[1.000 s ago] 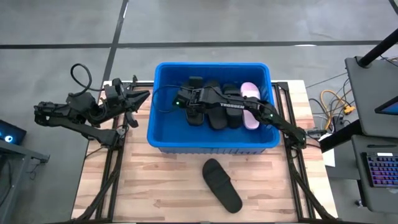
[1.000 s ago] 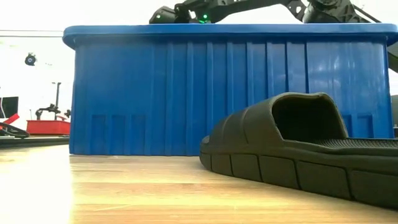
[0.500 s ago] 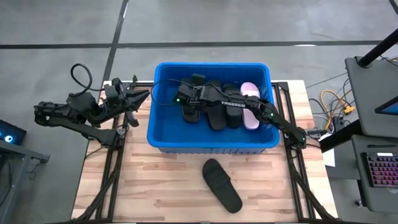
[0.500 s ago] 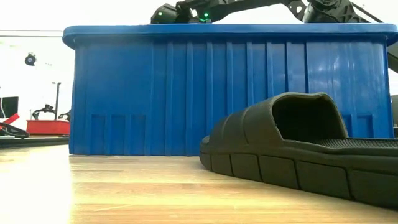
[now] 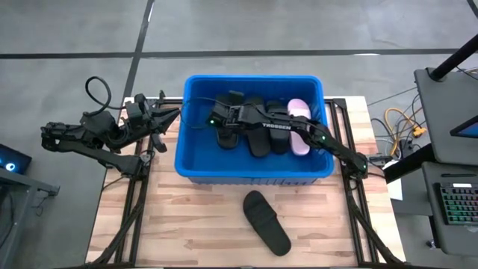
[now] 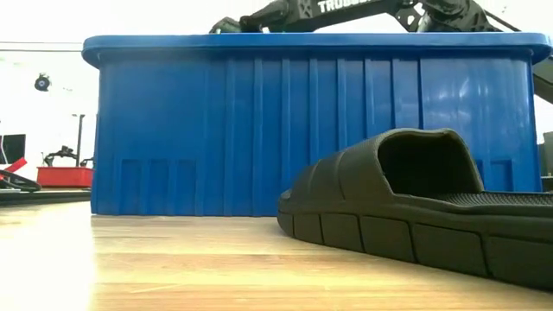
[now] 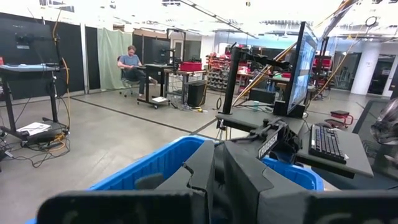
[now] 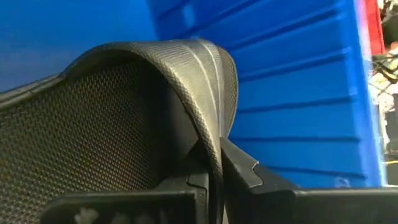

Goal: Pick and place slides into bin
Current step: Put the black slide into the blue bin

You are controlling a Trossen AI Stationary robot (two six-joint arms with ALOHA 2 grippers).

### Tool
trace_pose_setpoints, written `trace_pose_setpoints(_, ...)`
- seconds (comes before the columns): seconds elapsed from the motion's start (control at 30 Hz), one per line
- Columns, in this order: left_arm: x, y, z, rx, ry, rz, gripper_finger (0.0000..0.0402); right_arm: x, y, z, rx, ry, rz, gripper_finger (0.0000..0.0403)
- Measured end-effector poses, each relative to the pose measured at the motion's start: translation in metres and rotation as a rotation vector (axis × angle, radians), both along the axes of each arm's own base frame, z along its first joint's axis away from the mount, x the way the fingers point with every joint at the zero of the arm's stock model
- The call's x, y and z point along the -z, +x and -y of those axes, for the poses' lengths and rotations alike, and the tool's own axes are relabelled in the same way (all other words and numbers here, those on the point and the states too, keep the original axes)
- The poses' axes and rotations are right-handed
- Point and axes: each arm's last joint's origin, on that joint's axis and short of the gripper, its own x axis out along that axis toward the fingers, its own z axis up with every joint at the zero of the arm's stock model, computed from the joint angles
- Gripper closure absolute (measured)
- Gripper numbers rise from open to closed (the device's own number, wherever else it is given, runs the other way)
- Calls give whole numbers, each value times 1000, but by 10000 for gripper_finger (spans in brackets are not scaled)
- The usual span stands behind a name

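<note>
Looking down from the high view, I am seeing the bench (image 5: 187, 224) carrying the bin (image 5: 196, 166) across its far half, and the rim is reaching across about two thirds of the bench's width. From the low view the bin's ribbed wall (image 6: 216, 130) is blocking everything inside it, so only the top of the right arm is showing above the rim. Inside the bin, several black slides (image 5: 261, 134) are lying packed together with a pink slide (image 5: 300, 112) at the right-hand end; the arm is covering parts of them, and I cannot count them surely. One black slide (image 5: 267, 222) is lying alone near the bench's front edge, cut off at the low view's right side. The right gripper (image 8: 214, 168) is reaching into the bin's left part, its fingers pinching the ribbed strap (image 8: 186, 74) of a black slide. The left gripper (image 5: 173, 114) is waiting over the bench's left part, fingers pressed together on nothing.
</note>
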Motion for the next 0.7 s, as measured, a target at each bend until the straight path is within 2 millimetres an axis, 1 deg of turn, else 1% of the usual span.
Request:
trace_pose_setpoints(0.07,0,0,0,0,0,0,381,9,1,0,-5,4,-33,390)
trace_pose_setpoints(0.17,0,0,0,0,0,1,381,18,1,2,-3,12,-57,390)
trace_pose_setpoints(0.37,0,0,0,0,-1,1,381,30,-1,4,3,20,-90,390)
trace_pose_setpoints(0.5,0,0,0,0,0,1,381,35,-2,4,-30,12,-144,390)
trace_pose_setpoints(0.7,0,0,0,0,-1,1,381,35,-1,4,-44,6,-155,389)
